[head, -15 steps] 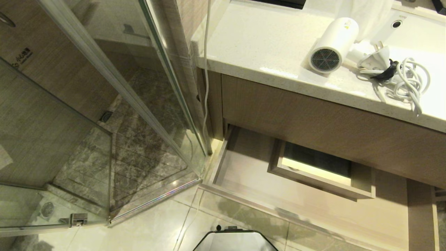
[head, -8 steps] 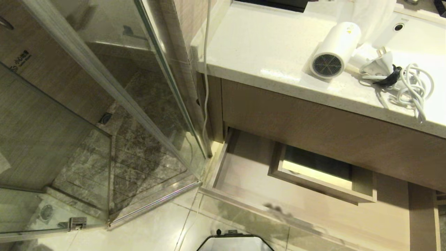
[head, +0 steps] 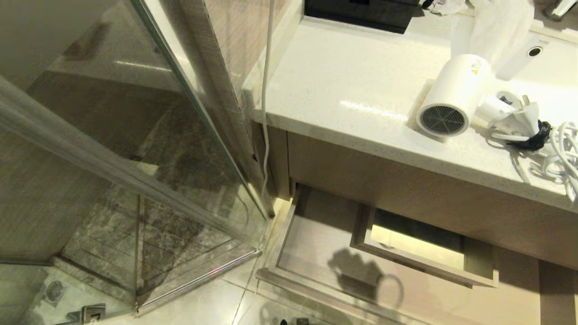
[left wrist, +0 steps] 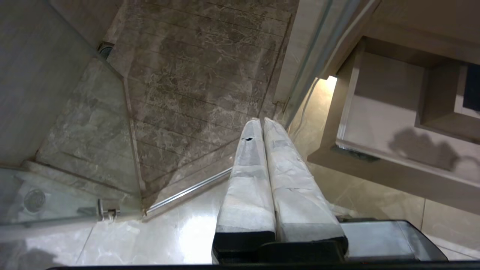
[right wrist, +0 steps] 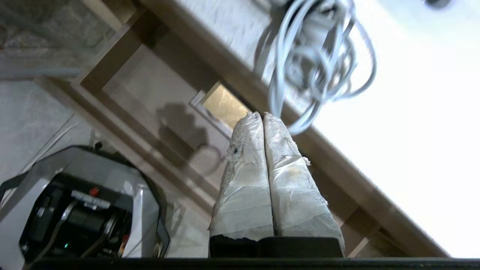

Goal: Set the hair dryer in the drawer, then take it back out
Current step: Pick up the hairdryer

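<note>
A bathroom: pale stone worktop (head: 343, 85) over a wood-grain cabinet, with a glass shower screen (head: 189, 135) to its left and glossy floor tiles below.

The right pincer (right wrist: 261, 116) has its taped fingers pressed together and holds nothing; it hangs in front of the worktop's front edge, tips toward the coiled cord (right wrist: 315, 63) above the open drawer (right wrist: 150, 97). The left pincer (left wrist: 260, 122) is likewise closed and empty, held well above the floor, back from the shower threshold and the drawer's left corner.

The hair dryer (head: 454, 97) lies on its side near the worktop's front edge, toward the right end, its grille facing the edge. Its plug and looped cord trail off to the right, and a white towel (head: 499, 27) lies just behind it. The drawer stands pulled out below, with a boxed cut-out (head: 420, 246) in it.

The dryer looks like light, rigid plastic, smooth and rounded, so likely slippery and prone to rolling. The barrel is thick; the narrower folded handle beside it probably gives a surer hold. The loose cord will drag and may snag on the worktop edge or drawer rim.
</note>
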Motion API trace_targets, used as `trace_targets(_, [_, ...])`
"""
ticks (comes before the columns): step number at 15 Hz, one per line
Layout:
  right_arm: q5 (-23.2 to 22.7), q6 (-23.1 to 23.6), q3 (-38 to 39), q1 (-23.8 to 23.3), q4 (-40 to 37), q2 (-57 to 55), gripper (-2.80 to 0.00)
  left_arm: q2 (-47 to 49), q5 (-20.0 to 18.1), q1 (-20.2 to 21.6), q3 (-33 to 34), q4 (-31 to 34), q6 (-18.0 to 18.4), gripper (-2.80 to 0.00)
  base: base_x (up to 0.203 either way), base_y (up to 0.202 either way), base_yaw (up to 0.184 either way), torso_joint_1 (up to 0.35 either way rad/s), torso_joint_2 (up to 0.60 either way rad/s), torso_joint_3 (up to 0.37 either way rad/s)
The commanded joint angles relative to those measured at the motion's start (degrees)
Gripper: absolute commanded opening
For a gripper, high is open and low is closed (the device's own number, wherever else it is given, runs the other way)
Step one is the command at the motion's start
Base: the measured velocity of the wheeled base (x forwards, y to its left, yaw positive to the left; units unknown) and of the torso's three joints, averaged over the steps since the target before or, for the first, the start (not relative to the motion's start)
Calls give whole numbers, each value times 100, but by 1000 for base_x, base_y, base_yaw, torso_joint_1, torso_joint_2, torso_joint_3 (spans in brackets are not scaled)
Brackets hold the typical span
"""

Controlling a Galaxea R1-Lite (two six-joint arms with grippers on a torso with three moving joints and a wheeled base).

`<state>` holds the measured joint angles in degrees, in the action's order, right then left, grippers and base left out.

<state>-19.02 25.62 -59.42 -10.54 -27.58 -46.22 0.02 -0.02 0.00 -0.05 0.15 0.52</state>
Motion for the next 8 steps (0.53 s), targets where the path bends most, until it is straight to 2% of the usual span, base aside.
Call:
trace_targets(1, [-14, 30, 7, 0, 44, -57, -280, -2, 2, 0, -1, -7, 0, -280, 0, 0, 0, 313, -57, 259])
trace_targets(4, [-127, 25, -37, 0, 64, -170, -280, -2, 2, 0, -4, -2, 0, -280, 0, 0, 0, 117, -17, 89])
trace_targets(8, [-1060, 55, -281, 68, 128, -584, -280, -2, 2, 0, -4, -7, 0, -280, 0, 0, 0, 8, -3, 7])
